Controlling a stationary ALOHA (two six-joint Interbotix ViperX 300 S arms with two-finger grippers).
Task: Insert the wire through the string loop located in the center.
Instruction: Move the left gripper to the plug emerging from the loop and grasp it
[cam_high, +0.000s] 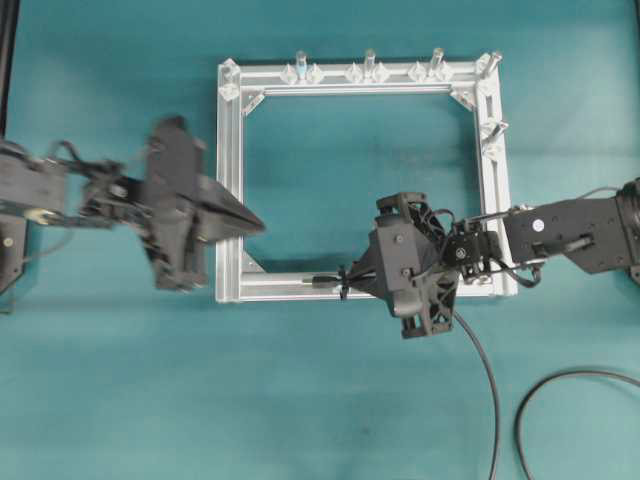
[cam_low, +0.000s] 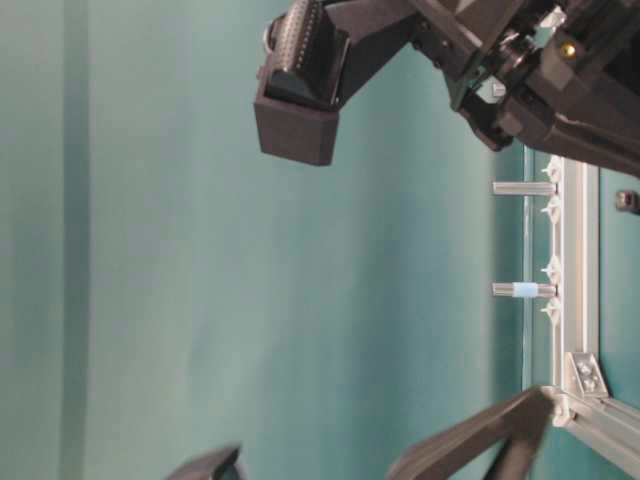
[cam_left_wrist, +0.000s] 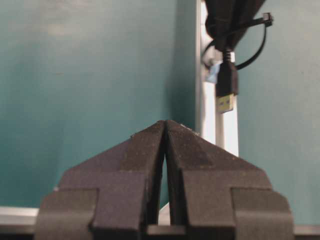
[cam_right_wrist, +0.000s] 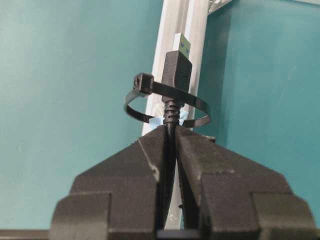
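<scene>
Already, on the tabletop (cam_high: 100, 380), the frame (cam_high: 228, 180) carried the string loop (cam_right_wrist: 167, 102) at six o'clock. The right end effector (cam_right_wrist: 170, 132) pinched the wire (cam_right_wrist: 176, 75), plug through the loop. The left end effector (cam_left_wrist: 165, 127), closed and empty, would probably need to open and take the plug.

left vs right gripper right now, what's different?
The right gripper is shut on the wire, its plug poking through the string loop; the left gripper is shut on nothing. The right sits over the frame's near bar, the left by its left bar. Both have black fingers.
</scene>
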